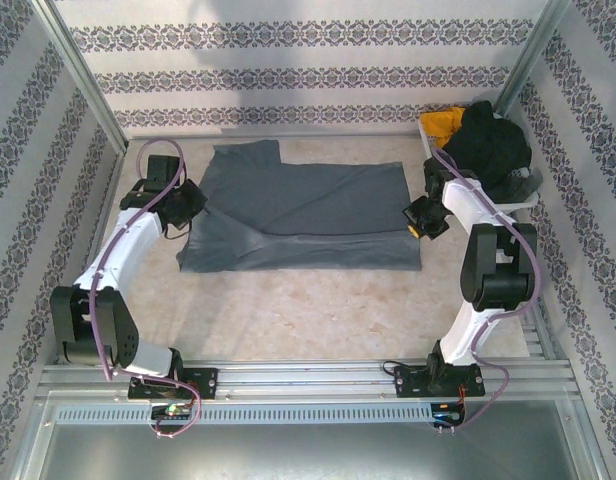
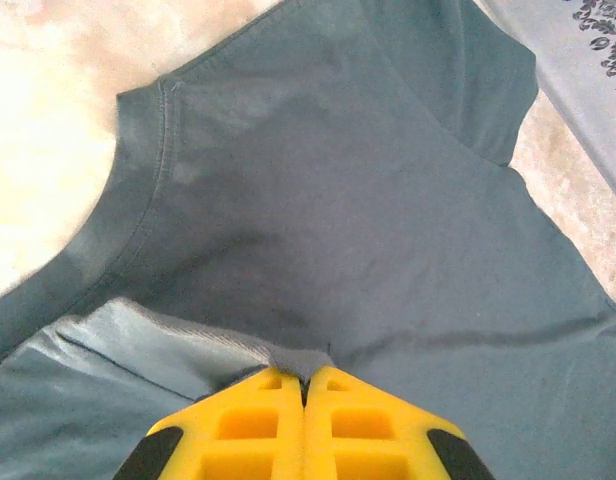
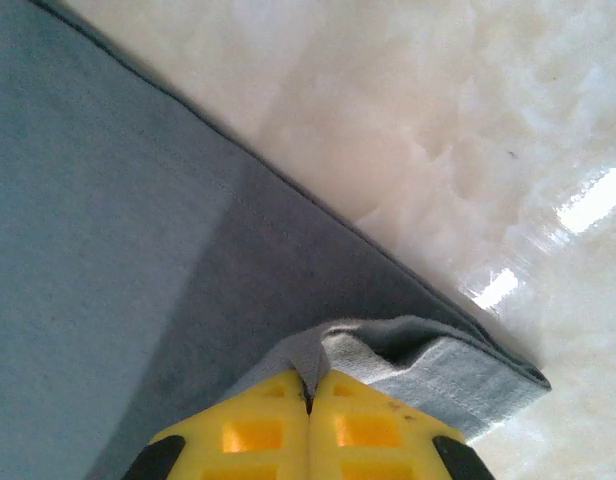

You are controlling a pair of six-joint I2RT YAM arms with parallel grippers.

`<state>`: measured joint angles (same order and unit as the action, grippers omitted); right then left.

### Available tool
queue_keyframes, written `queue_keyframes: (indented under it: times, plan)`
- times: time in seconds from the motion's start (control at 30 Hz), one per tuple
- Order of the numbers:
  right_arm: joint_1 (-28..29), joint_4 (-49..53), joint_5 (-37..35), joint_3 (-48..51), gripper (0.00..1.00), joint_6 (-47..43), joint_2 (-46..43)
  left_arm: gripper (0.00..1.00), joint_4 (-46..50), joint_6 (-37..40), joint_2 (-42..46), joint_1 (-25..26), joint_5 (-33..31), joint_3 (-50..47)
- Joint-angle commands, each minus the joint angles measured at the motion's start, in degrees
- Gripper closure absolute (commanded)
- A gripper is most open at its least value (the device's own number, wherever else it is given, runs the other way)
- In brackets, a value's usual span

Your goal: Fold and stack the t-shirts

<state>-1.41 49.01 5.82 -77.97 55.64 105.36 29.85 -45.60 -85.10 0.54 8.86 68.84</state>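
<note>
A slate blue-grey t-shirt (image 1: 303, 220) lies spread on the table, its near part folded over. My left gripper (image 1: 188, 205) is at the shirt's left edge, shut on a pinch of its cloth (image 2: 293, 360). At the shirt's right edge, my right gripper (image 1: 420, 220) is shut on a fold of the hem (image 3: 318, 350). A black t-shirt (image 1: 493, 145) is heaped at the back right, on top of a mustard yellow t-shirt (image 1: 443, 125).
The white tray (image 1: 523, 203) at the back right holds the black and yellow shirts. Patterned walls close in the table on the left, back and right. Bare table surface (image 1: 308, 310) lies in front of the shirt.
</note>
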Motion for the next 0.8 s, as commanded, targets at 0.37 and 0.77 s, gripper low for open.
queue_keyframes:
  times: [0.37,0.77]
  plan:
    - [-1.89,2.98,4.37,-8.37,0.50,-9.24,3.33,0.43,1.16,5.73,-6.49,-3.92,1.56,4.12]
    - [-2.67,-3.90,9.04,18.24,0.36,-11.96,-15.62,0.42,1.88,-9.28,9.54,-10.17,5.99,-24.79]
